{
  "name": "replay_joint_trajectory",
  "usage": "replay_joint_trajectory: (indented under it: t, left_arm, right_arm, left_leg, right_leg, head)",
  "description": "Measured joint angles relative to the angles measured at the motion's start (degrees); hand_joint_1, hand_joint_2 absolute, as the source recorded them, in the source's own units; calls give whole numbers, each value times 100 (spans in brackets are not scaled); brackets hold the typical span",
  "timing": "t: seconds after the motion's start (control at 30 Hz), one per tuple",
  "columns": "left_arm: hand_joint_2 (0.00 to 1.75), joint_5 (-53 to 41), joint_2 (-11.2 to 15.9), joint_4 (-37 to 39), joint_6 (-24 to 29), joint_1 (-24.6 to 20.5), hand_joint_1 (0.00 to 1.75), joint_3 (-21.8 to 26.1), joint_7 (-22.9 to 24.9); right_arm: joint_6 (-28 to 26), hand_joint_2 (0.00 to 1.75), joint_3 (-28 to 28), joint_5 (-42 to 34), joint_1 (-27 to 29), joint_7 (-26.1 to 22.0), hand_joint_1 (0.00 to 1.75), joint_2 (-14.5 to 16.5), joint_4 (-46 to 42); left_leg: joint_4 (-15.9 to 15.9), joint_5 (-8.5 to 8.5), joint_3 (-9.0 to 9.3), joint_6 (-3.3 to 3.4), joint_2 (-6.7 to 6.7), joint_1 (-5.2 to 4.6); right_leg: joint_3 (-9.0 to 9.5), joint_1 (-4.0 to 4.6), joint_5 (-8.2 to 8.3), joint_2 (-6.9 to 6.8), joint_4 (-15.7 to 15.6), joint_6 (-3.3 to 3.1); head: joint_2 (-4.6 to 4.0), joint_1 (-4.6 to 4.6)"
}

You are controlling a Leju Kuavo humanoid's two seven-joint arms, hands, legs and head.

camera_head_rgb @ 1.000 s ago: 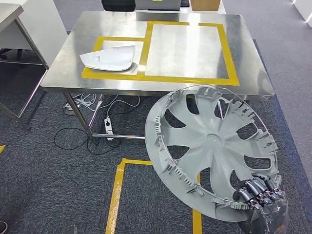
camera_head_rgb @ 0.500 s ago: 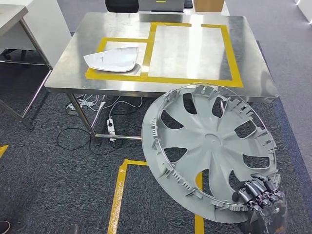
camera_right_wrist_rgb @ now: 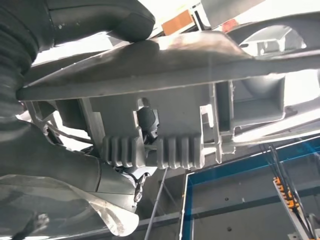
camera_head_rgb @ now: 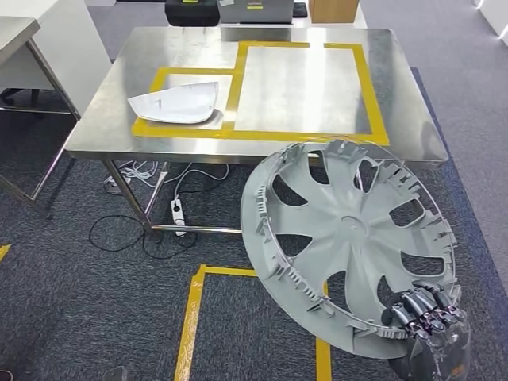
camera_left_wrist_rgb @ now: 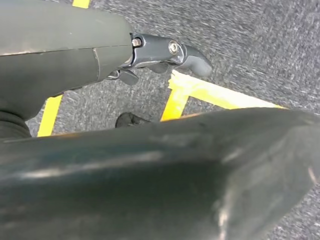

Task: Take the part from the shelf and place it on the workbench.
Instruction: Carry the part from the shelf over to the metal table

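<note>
The part is a large grey plastic wheel cover (camera_head_rgb: 350,246), round, with curved spokes, openings between them and a ring of small clips along its rim. It is tilted, its ribbed inner face turned up toward the head view, and it hangs in the air over the carpet, just in front of the tabletop's (camera_head_rgb: 402,111) near edge toward the right corner. The right robot hand (camera_head_rgb: 426,317) grips its lower rim.
</note>
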Motion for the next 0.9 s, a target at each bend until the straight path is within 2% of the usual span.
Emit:
replay_joint_trajectory:
  t: [0.1, 0.17, 0.2, 0.27, 0.3, 0.33, 0.37, 0.43, 0.47, 0.5, 0.57, 0.63, 0.67, 0.7, 0.73, 0.8, 0.83, 0.87, 0.9]
  left_arm:
    - [0, -2, 4, 0, 0, 2, 0, 2, 8]
    - [0, -5, 4, 0, 1, 4, 0, 4, 8]
    - [0, -7, 2, 0, 2, 1, 0, 6, 8]
    - [0, -11, -1, 0, 3, -5, 0, 14, 8]
    - [0, -12, -3, 0, 3, -2, 0, 23, 8]
    - [0, -12, -5, 0, 3, 2, 0, 35, 8]
    - [0, -11, -8, 0, 4, 6, 0, 46, 8]
    - [0, -10, -15, 0, 5, 11, 0, 62, 8]
    - [0, -10, -18, 0, 5, 7, 0, 65, 8]
    - [0, -10, -19, 0, 5, 3, 0, 67, 8]
    - [0, -10, -22, 0, 7, -7, 0, 71, 8]
    - [0, -10, -21, -1, 9, -13, 0, 72, 8]
    - [0, -10, -21, -1, 11, -17, 0, 72, 8]
    - [0, -10, -19, -1, 14, -21, 0, 72, 7]
    - [0, -10, -17, 0, 15, -19, 0, 73, 7]
    - [0, -9, -14, 0, 16, -4, 0, 75, 7]
    - [0, -9, -13, 0, 16, 7, 0, 76, 7]
    - [0, -9, -13, 0, 16, 15, 0, 76, 8]
    - [0, -8, -13, 0, 16, 18, 0, 76, 8]
  right_arm:
    - [0, 175, 0, 9, -9, 8, 175, 0, 0]
    - [-1, 175, 1, 11, -7, 10, 175, 0, 0]
    - [-1, 175, 1, 11, -7, 10, 175, 0, 0]
    - [-2, 175, 5, 10, -9, 10, 175, 0, 0]
    - [-2, 175, 8, 11, -4, 10, 175, 0, 1]
    - [-2, 175, 10, 11, 4, 12, 175, 0, 1]
    - [-2, 175, 10, 12, 13, 15, 175, 0, 2]
    - [-2, 175, 10, 11, 18, 23, 175, -1, 3]
    - [-2, 175, 11, 9, 14, 26, 175, -1, 4]
    - [-2, 175, 12, 8, 4, 27, 175, -1, 4]
    - [-2, 175, 14, 5, 0, 26, 175, 0, 2]
    - [-2, 175, 13, 4, 16, 27, 175, -1, 0]
    - [-2, 175, 9, 4, 21, 30, 175, -1, 0]
    - [-2, 175, 5, 3, 23, 32, 175, -1, 0]
    - [-2, 175, 2, 1, 22, 34, 175, -1, 0]
    - [-2, 175, -2, 1, 17, 34, 175, -1, 1]
    - [-2, 175, -3, 2, 20, 33, 175, -1, 1]
    - [-2, 175, -5, 4, 25, 32, 175, -2, 2]
    - [-2, 175, -5, 4, 32, 31, 175, -1, 2]
  left_leg:
    - [-119, -76, 57, 95, -3, -12]
    - [-183, -85, 133, 171, -5, 7]
    - [-207, -93, 170, 203, -4, 14]
    - [-211, -137, 210, 253, -2, -5]
    - [-210, -166, 236, 268, -1, -15]
    - [-210, -200, 274, 276, -5, -25]
    - [-210, -239, 328, 277, -12, -32]
    - [-213, -334, 453, 258, -27, -41]
    - [-207, -385, 494, 235, -33, -51]
    - [-206, -424, 515, 206, -35, -59]
    - [-221, -469, 533, 147, -28, -67]
    - [-212, -524, 571, 87, -15, -63]
    - [-95, -591, 535, 52, -10, -59]
    - [143, -698, 427, 19, -7, -51]
    - [502, -828, 235, -12, -4, -36]
    - [1248, -1024, -238, -57, -3, -4]
    - [1417, -975, -396, -69, -3, 7]
    - [1367, -798, -454, -72, -3, 14]
    - [1103, -520, -410, -64, -3, 19]
  right_leg:
    - [22, -3, -34, -8, -38, 102]
    - [-47, -10, -146, -8, 145, 148]
    - [-199, -12, -260, -6, 420, 158]
    - [-680, -6, -520, -1, 1210, 166]
    - [-904, -5, -563, -1, 1513, 167]
    - [-1039, -2, -495, -1, 1628, 164]
    - [-1056, 1, -303, -1, 1512, 151]
    - [-832, 17, 207, -2, 831, 102]
    - [-673, 30, 354, -1, 492, 74]
    - [-559, 43, 400, -1, 272, 46]
    - [-458, 66, 321, 9, 136, -7]
    - [-399, 41, 285, 16, 80, -67]
    - [-351, 25, 266, 9, 51, -100]
    - [-296, 9, 241, 0, 27, -126]
    - [-250, 10, 204, -9, 19, -146]
    - [-155, 9, 117, -9, 19, -159]
    - [-94, 9, 66, -2, 19, -156]
    - [-21, 8, 12, 7, 19, -146]
    - [62, 8, -46, 13, 19, -132]
  head:
    - [0, 11]
    - [0, 34]
    - [0, 50]
    - [-1, 74]
    - [-1, 78]
    - [-1, 80]
    - [-1, 81]
    - [-1, 81]
    - [-1, 81]
    - [-1, 79]
    - [0, 61]
    - [1, 44]
    - [0, 33]
    - [0, 22]
    - [-1, 11]
    - [-1, -2]
    - [-1, -4]
    - [-1, -7]
    - [-1, -5]
